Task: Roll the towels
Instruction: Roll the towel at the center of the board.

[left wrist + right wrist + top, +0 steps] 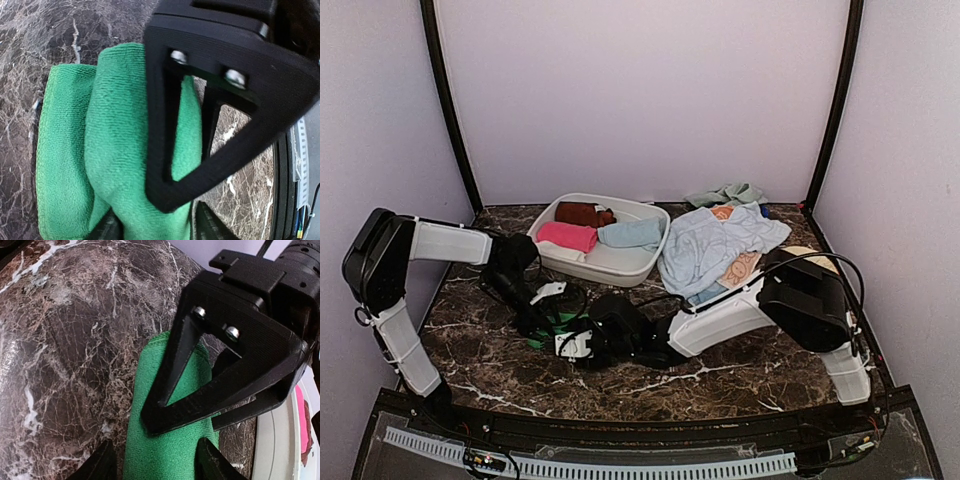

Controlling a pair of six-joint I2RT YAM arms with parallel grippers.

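A bright green towel (542, 338) lies partly rolled on the marble table between both grippers. In the left wrist view the green towel (115, 165) bunches up between my left gripper (155, 227), whose fingers press its sides. My left gripper (540, 322) comes from the left. My right gripper (572, 345) comes from the right; in the right wrist view it (157, 465) straddles the green towel (165, 455) with marble showing beside one finger. Each wrist view shows the other gripper's black finger lying on the towel. A pile of pale blue (715, 250) and peach printed towels (740, 268) lies at the right.
A white oval basin (620, 268) behind the grippers holds rolled pink (567, 236), brown (582, 213) and pale blue (632, 233) towels. A teal cloth (728, 192) lies at the back right. A tan disc (817, 256) sits behind the right arm.
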